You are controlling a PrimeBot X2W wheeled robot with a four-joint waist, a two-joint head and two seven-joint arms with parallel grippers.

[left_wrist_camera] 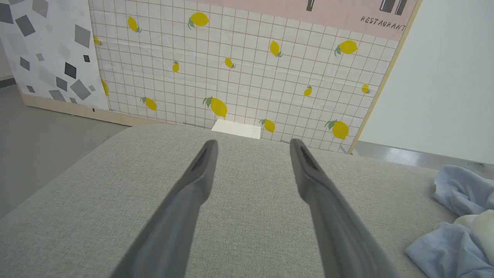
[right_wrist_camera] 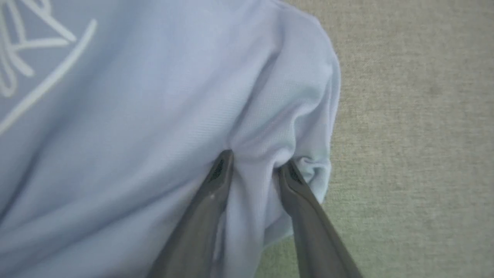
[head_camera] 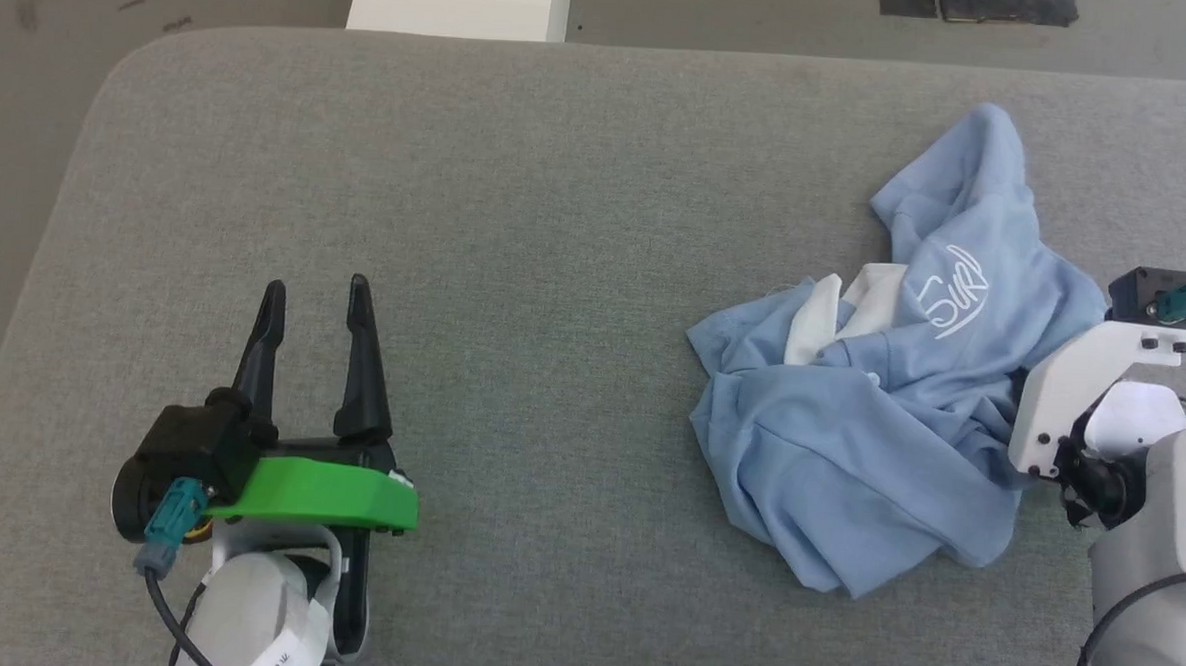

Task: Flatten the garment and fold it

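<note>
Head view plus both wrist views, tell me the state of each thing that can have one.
garment: crumpled in a heap on the grey surface, unfolded.
left gripper: jaws open, empty, apart from the garment.
right gripper: jaws around a fold at the garment's edge; grip unclear.

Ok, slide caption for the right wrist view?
Right gripper straddles a bunched fold near the edge of the garment, on the grey table.

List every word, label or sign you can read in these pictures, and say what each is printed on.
"RESTAURANT": dark letters on the pink wall panel, seen in the left wrist view.
White cursive logo on the blue shirt: the strokes are clear, and it starts roughly "SUR", but the ending cannot be read for certain.
Small print on the white band around the left arm: too small to read.
</note>
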